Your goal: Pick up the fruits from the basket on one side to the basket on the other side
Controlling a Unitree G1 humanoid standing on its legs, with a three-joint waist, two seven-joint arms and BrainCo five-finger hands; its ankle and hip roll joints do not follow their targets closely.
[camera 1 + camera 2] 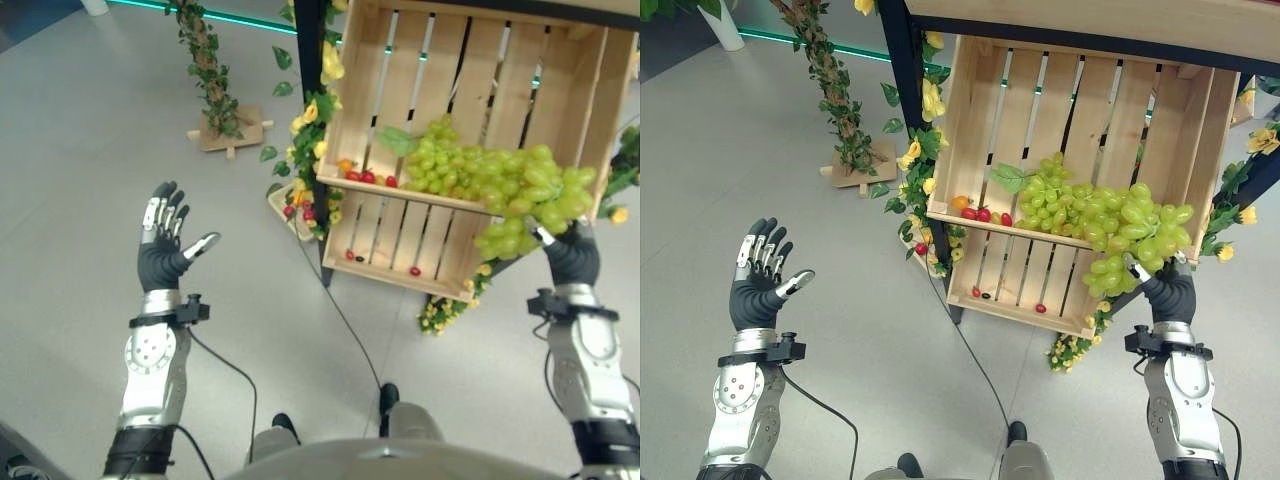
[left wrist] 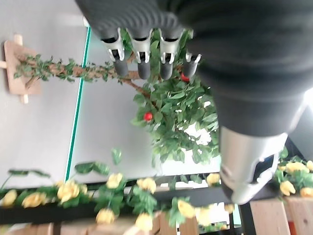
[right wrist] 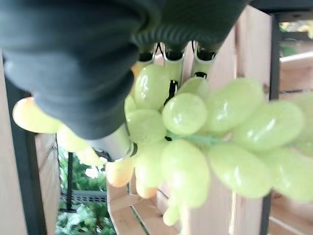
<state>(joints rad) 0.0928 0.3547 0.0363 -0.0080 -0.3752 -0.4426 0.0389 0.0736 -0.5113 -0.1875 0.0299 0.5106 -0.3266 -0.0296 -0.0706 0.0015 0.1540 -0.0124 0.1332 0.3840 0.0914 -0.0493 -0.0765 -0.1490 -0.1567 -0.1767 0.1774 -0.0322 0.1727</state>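
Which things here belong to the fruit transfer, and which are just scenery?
Job:
green grapes, gripped by the right hand
wooden crate holding them
small red fruits on the crate's slat
left hand, open and idle

Scenery:
yellow flower garland
leafy vine on its wooden stand

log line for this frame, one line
right hand: shut on grape bunch at wooden crate | left hand: open, raised, idle
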